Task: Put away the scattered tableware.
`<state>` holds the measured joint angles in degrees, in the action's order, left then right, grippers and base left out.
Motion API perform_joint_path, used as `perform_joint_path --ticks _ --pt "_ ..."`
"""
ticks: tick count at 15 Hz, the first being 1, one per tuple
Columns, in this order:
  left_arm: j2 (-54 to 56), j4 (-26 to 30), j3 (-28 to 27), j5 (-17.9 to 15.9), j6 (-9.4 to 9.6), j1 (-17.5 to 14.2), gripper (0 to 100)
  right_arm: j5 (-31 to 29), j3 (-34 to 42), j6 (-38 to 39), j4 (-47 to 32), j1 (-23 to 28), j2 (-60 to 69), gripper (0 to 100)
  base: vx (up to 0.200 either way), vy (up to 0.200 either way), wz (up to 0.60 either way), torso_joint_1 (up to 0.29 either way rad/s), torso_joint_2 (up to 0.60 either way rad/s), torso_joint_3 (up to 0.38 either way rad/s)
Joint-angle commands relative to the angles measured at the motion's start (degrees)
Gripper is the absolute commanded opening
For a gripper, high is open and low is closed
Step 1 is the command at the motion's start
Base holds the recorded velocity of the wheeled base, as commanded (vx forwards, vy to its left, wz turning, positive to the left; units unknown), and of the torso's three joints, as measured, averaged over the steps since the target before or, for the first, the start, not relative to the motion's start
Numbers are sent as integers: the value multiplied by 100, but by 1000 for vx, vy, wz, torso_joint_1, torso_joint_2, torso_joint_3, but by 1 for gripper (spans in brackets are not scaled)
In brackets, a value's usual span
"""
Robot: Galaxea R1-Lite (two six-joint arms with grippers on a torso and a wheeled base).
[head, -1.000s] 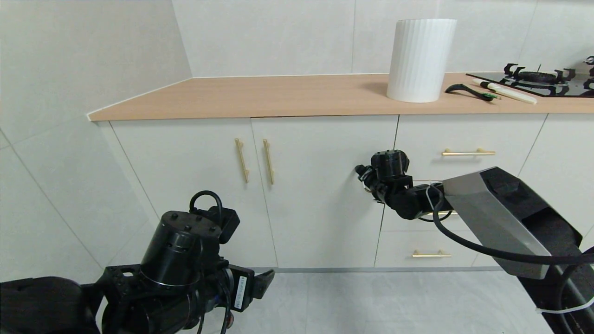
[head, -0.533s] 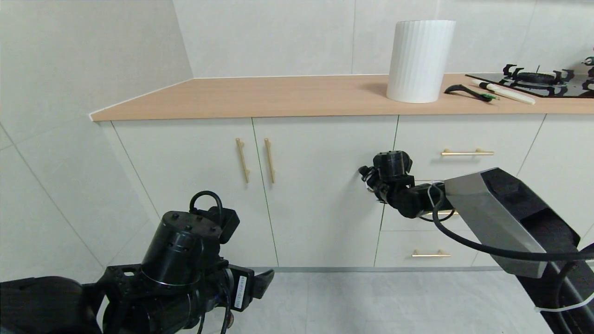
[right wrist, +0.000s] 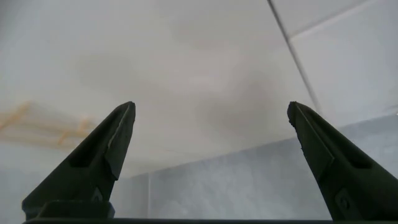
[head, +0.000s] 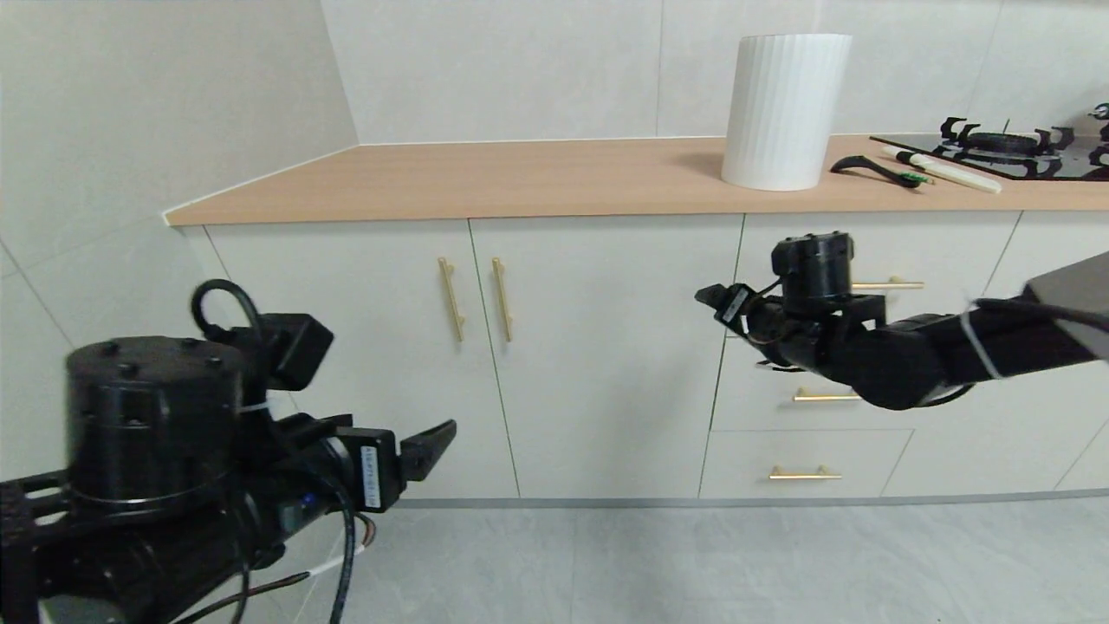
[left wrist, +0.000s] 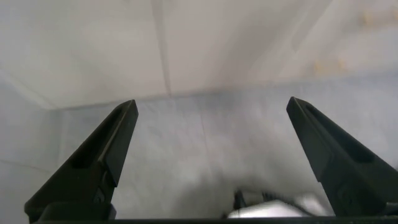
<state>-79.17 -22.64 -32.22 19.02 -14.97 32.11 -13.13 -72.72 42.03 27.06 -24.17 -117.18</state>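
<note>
Well apart: left pincer (head: pixel 431 445), right pincer (head: pixel 724 302)

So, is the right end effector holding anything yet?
No, the right end effector is wide open, with nothing but the pale cabinet front showing in its gap.

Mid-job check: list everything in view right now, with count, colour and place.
container: one, white, ribbed, upright on the countertop.
black utensil: one, lying on the countertop right of the container.
cream utensil: one, lying between the black utensil and the hob.
hob: one, black, at the countertop's right end.
countertop: one, wood-coloured, over the cabinets.
handles: five, gold; two vertical on doors, three horizontal on drawers.
left pincer: black, open, low before the left doors.
right pincer: black, open, near the top drawer.
</note>
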Motion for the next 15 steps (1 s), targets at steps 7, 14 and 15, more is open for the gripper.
perform_joint_path --ticks 7,14,15 --pt "5719 1587 1895 489 1304 -1304 100 997 4688 -2867 -122 1916 7683 100 0 0 0 0 0 0" --pt "7354 3108 1631 366 1172 -2508 100 847 4705 -4379 -2777 2110 10865 100 0 0 0 0 0 0" --pt "7363 3099 1640 375 1110 -2657 100 786 4802 -4388 -2952 2136 11120 100 0 0 0 0 0 0"
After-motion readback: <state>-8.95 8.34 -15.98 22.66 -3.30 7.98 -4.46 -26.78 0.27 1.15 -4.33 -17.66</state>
